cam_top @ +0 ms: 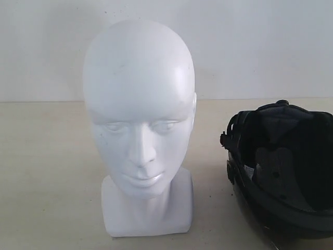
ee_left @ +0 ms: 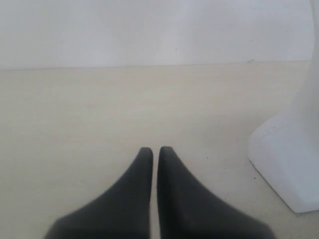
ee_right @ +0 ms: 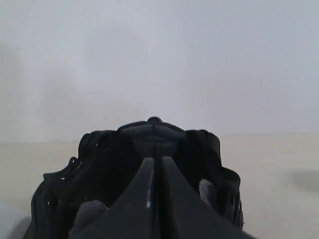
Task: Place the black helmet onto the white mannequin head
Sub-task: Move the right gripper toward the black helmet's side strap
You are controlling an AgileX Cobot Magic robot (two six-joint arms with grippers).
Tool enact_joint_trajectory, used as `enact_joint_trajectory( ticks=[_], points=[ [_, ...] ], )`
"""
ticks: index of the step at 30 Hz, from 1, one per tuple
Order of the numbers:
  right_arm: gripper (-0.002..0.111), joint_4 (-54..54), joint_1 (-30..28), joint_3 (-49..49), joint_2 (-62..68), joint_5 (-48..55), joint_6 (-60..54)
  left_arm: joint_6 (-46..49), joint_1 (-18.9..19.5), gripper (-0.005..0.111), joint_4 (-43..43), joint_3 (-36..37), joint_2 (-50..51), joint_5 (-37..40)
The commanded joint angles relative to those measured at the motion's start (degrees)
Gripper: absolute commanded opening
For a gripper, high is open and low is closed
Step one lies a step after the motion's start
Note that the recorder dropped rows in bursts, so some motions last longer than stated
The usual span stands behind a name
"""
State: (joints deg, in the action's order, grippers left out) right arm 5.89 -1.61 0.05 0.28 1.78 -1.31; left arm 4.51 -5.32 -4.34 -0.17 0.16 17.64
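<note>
The white mannequin head [cam_top: 139, 104] stands upright on its squarish base, left of centre on the table, with its face toward the exterior camera. The black helmet [cam_top: 283, 166] lies to its right, opening turned up so the dark padded lining shows; the frame edge cuts off part of it. Neither gripper appears in the exterior view. My left gripper [ee_left: 155, 149] is shut and empty over bare table, with the mannequin head's base [ee_left: 286, 154] off to one side. My right gripper [ee_right: 155, 159] is shut in front of the helmet [ee_right: 99, 159], its fingers overlapping the lining in the picture.
A pale beige table [cam_top: 47, 172] carries both objects, with bare surface to the left of the head. A plain white wall [cam_top: 260, 47] closes off the back. A narrow strip of table separates the head's base from the helmet.
</note>
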Motion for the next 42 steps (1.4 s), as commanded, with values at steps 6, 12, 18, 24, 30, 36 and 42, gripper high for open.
enact_joint_trajectory(
  ticks=[6, 12, 18, 24, 30, 36, 42],
  points=[
    [0.003, -0.1, -0.1, -0.1, -0.3, -6.8, 0.2, 0.2, 0.2, 0.004, -0.6, 0.2, -0.2, -0.1],
    [0.003, -0.1, -0.1, -0.1, -0.3, -10.9, 3.7, 0.2, 0.2, 0.004, -0.6, 0.2, -0.2, -0.1],
    [0.000, -4.8, -0.1, -7.3, 0.2, -6.5, 3.6, 0.2, 0.2, 0.004, -0.6, 0.2, -0.2, -0.1],
    [0.000, -4.1, 2.5, -22.2, 14.6, 9.7, -0.7, 0.2, 0.2, 0.004, -0.6, 0.2, -0.2, -0.1],
    [0.000, 13.1, 14.4, -31.6, 31.8, 16.8, -14.3, 0.2, 0.2, 0.004, -0.6, 0.2, -0.2, -0.1],
    [0.000, 13.1, 22.0, -34.9, 44.8, 17.6, -13.0, 0.2, 0.2, 0.004, -0.6, 0.2, -0.2, -0.1],
    [0.000, 9.9, 26.2, -38.5, 53.7, 18.3, -5.9, 0.2, 0.2, 0.004, -0.6, 0.2, -0.2, -0.1]
  ],
)
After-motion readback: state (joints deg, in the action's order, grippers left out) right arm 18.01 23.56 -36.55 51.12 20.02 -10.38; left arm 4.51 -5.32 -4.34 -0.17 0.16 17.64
